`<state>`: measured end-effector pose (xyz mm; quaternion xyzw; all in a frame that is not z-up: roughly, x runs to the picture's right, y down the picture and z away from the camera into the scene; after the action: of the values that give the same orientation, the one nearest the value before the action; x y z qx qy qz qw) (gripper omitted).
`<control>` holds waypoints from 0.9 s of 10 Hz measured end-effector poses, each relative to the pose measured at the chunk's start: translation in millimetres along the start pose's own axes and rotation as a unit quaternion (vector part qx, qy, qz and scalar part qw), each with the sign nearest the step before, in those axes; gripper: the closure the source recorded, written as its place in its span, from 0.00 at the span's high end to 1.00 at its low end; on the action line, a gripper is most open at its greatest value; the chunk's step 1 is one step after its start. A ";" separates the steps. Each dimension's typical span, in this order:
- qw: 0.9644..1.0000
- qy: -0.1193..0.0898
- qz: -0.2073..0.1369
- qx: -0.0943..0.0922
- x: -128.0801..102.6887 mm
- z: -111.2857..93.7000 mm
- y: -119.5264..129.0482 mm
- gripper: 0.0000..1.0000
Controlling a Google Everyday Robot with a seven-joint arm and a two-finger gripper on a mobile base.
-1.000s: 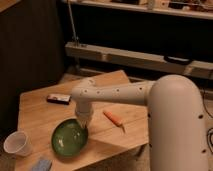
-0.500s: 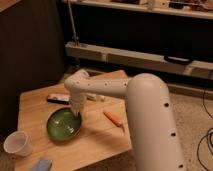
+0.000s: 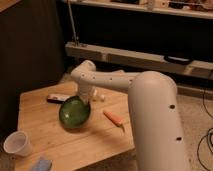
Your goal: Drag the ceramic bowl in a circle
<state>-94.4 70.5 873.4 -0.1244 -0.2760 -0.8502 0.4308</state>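
The ceramic bowl [image 3: 73, 112] is a shallow glossy green dish held over the middle of the wooden table [image 3: 85, 142]. My white arm reaches over the table from the right and bends down at the bowl's far right rim. The gripper [image 3: 85, 99] sits right at that rim, mostly hidden by the wrist above it. It holds the rim.
A white cup [image 3: 17, 144] stands at the table's front left, with a blue object [image 3: 41, 164] at the front edge. An orange stick-like item [image 3: 115, 119] lies right of the bowl. A dark flat bar [image 3: 55, 98] and a small white piece [image 3: 100, 97] lie behind it. A low shelf [image 3: 140, 57] runs behind the table.
The bowl has moved from the table's front toward the back and slightly right. The arm has swung along with it, its wrist now farther over the table.
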 end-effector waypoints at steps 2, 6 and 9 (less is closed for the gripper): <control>0.999 -0.013 0.028 -0.027 -37.8 -8.2 30.4 0.18; 0.993 -0.058 0.071 -0.069 -108.5 -21.7 78.9 0.18; 0.993 -0.098 0.057 -0.026 -145.6 -22.5 69.0 0.18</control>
<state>48.6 121.4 814.6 -0.2335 -0.2873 -0.8149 0.4460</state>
